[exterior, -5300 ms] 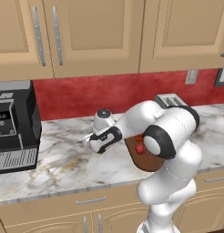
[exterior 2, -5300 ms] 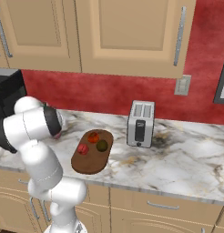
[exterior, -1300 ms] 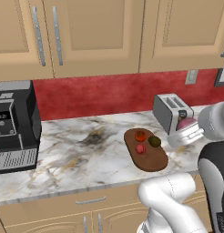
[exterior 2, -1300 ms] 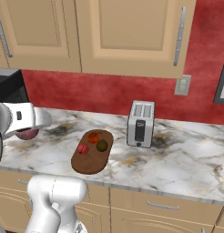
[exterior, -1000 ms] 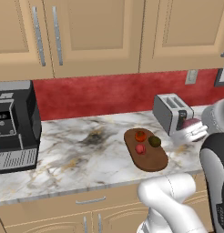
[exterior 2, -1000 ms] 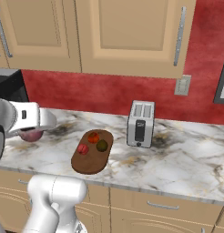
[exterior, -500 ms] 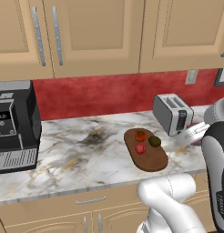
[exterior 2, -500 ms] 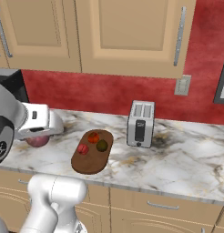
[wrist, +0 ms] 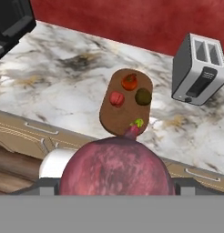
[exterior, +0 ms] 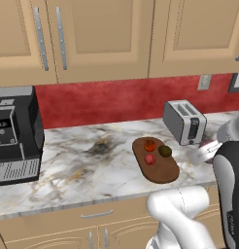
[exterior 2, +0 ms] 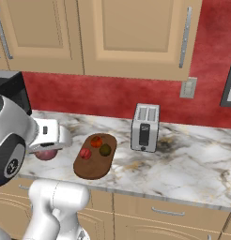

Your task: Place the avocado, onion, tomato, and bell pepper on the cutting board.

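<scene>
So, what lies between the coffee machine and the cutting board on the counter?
Bare marble counter in the left base view, between the coffee machine and the cutting board.

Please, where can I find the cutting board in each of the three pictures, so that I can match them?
Left base view: the cutting board lies right of centre on the counter, in front and left of the toaster.
Right base view: the board lies left of centre, left of the toaster.
Hand view: the board is at the centre, above the onion, left of the toaster.
Shared landmark: the toaster.
</scene>
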Robot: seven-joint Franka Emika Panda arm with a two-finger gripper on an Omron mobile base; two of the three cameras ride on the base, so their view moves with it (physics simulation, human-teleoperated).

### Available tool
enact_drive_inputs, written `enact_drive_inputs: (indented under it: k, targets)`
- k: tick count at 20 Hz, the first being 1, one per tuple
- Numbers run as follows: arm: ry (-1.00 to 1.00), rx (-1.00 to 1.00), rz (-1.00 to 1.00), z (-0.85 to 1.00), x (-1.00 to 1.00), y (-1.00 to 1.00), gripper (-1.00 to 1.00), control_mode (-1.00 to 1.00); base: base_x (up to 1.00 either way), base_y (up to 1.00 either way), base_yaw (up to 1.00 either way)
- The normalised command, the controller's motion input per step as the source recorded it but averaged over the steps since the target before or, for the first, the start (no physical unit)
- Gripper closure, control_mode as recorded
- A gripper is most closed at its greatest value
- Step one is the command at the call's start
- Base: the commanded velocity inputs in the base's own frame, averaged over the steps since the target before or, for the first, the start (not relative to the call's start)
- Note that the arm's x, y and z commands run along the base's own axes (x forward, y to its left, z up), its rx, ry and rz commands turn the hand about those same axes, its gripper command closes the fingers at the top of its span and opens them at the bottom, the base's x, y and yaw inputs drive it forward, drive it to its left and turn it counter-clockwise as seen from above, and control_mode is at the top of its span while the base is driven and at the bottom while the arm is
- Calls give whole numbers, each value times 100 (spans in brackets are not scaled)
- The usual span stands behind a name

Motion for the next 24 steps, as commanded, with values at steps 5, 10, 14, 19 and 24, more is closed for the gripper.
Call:
enact_drive_inputs:
  k: [5, 10, 14, 19, 24]
  targets:
    - [0, 0, 0, -14, 5, -17, 100, -100, 0, 0, 0]
    - [0, 0, 0, -2, 6, -7, 100, -100, 0, 0, 0]
    - [0, 0, 0, -5, 8, -5, 100, -100, 0, 0, 0]
    - [0, 0, 0, -25, 11, -14, 100, -100, 0, 0, 0]
    - [0, 0, 0, -28, 16, -10, 100, -100, 0, 0, 0]
